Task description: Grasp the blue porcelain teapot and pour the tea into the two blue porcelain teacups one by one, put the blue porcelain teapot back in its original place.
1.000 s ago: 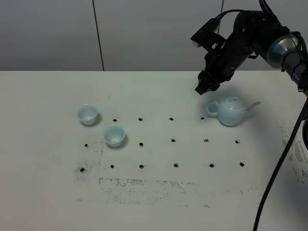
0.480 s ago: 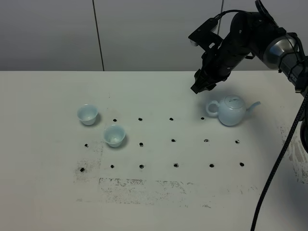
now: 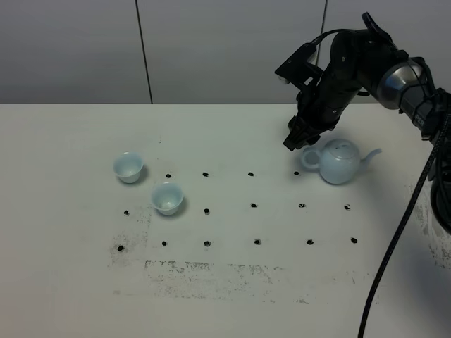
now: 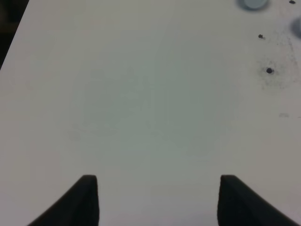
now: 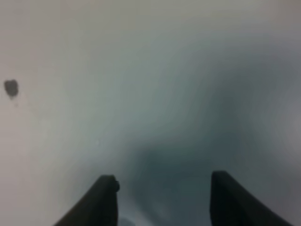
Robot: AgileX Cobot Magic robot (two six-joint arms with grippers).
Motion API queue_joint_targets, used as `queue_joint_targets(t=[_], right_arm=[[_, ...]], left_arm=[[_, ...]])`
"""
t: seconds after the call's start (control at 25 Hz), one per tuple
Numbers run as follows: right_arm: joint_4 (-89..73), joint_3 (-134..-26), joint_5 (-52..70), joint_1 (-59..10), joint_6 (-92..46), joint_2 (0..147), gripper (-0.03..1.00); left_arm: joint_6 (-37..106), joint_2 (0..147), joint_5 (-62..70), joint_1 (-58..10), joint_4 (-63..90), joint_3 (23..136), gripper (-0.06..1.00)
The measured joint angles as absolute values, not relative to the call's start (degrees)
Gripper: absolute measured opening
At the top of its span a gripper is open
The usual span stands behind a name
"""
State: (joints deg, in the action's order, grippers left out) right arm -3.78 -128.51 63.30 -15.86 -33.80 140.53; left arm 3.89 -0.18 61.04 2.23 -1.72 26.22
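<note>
readable text: none | labels, brands, numbers, signs: none legible in any view | counter [image 3: 70, 296]: carries only unlettered black dots [image 3: 254, 205] and grey smudges [image 3: 211, 271]

white dotted table [image 3: 70, 296] bears the teapot [image 3: 338, 163] at right, far teacup [image 3: 129, 167] and near teacup [image 3: 168, 198] at left.

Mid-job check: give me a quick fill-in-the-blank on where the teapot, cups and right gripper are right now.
In the exterior high view the blue porcelain teapot stands on the table's ___ side. Both teacups sit on its ___ side. The teapot's loop ___ faces the teacups, and its spout points away from them. The right gripper grips nothing and its jaws are ___.
Missing words: right; left; handle; open.
</note>
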Motion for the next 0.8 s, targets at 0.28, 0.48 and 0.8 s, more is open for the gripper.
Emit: queue_joint_targets(t=[0.28, 0.48, 0.8], right_arm=[[-4.14, -128.51, 68.22, -16.41, -35.50, 140.57, 0.43], [-4.21, -128.51, 69.71, -16.41, -36.15, 140.57, 0.43], [-6.62, -128.51, 69.77, -16.81, -37.72, 140.57, 0.43]], left_arm=[[3.89, -0.18, 61.04, 2.23, -1.72, 26.22, 0.52], [3.84, -0.18, 61.04, 2.23, -1.72, 26.22, 0.52], [3.84, -0.18, 61.04, 2.23, -1.76, 26.22, 0.52]])
